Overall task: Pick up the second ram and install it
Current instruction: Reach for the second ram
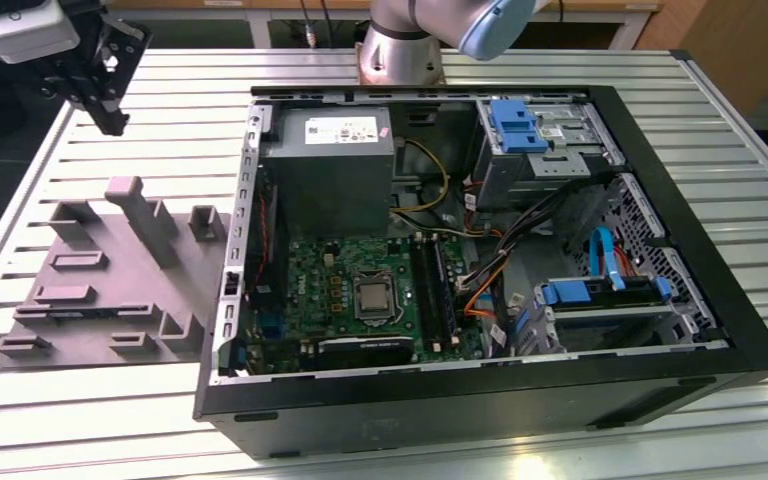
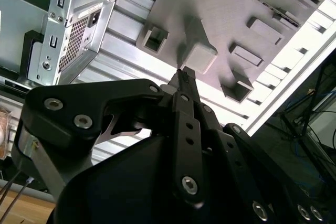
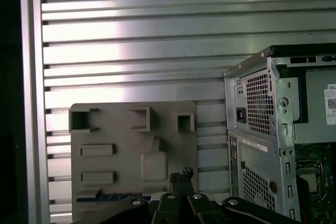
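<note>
My gripper hangs in the upper left of the exterior view, above the slatted table. In both wrist views its fingertips are pressed together with nothing pinched between them. They sit over the grey fixture block, close to its 1 tall post. A thin green-blue strip at the block's edge, in the first wrist view, looks like the second ram, standing on its long edge. Beyond it, toward the exterior view's right, is the open computer case.
</note>
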Controlling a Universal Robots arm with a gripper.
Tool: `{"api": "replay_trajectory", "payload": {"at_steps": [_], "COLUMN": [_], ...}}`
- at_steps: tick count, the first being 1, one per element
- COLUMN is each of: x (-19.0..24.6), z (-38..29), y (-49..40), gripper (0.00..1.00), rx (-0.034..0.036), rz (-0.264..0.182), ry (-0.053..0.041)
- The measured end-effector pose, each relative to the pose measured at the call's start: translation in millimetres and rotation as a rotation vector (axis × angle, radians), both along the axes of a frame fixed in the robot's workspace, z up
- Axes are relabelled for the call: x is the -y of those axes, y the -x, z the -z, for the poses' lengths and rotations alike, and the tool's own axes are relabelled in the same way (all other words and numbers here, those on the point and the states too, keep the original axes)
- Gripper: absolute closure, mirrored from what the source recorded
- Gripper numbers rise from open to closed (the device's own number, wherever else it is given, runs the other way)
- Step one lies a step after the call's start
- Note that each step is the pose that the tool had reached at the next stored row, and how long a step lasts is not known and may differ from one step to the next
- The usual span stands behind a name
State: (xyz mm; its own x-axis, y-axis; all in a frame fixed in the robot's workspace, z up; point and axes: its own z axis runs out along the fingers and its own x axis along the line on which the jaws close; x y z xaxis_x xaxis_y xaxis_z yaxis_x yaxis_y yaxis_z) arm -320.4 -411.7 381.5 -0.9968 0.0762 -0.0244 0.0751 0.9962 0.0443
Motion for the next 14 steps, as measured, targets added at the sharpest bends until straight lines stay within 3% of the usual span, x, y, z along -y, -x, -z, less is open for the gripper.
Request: {"api": "replay_trajectory", "payload": {"at_steps": [14], "x": [2.4], "z": [0.8], "y": [2.3], "gripper": [0.89], "rx": [0.0], "rz": [0.0], "ry": [-0.0001]}}
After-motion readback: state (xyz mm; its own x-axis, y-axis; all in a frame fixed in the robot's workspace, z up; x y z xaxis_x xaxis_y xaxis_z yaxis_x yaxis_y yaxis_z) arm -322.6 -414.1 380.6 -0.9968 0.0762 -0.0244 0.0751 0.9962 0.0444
